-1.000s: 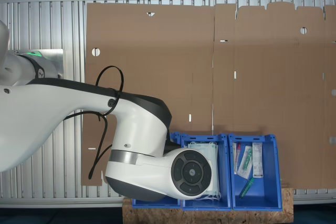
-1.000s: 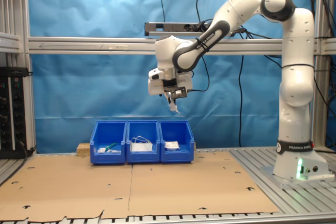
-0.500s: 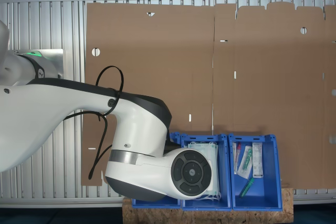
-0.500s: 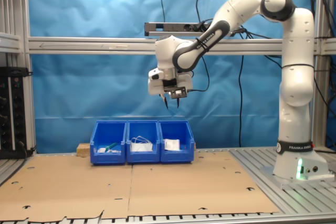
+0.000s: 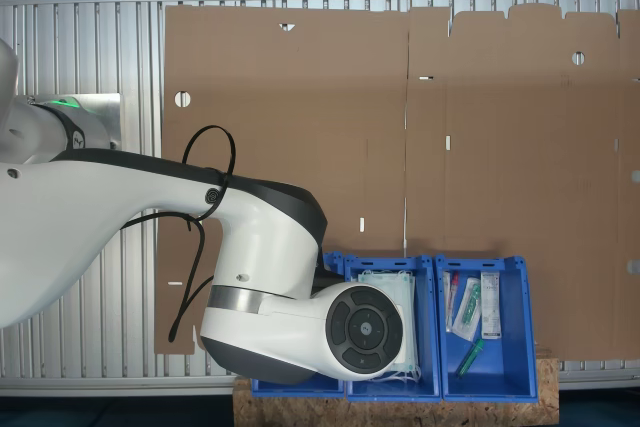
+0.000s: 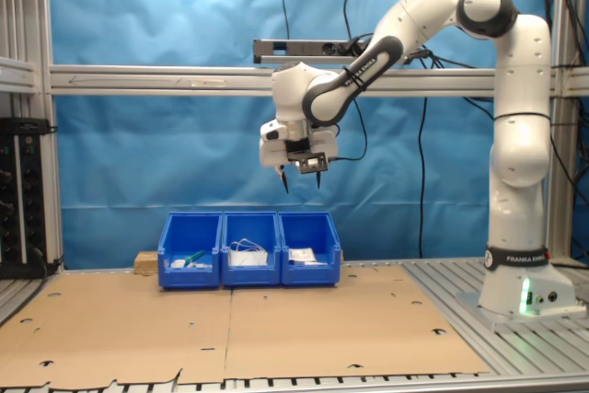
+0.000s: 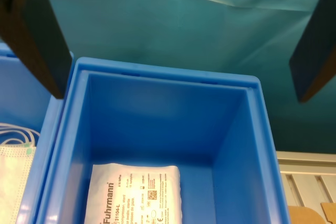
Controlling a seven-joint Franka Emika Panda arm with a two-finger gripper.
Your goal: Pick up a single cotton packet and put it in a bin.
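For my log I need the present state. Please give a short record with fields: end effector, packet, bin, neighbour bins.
end effector: open, empty, high above the bins
cotton packet: lying flat in the bin
bin: at the row's end on the second exterior view's right
middle bin: pale green masks
far bin: tubes and syringes

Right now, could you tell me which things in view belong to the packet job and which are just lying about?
Job:
- cotton packet, lying in its bin
- bin
- gripper, open above the bin

Lying about:
- mask bin
- tube bin
- cardboard
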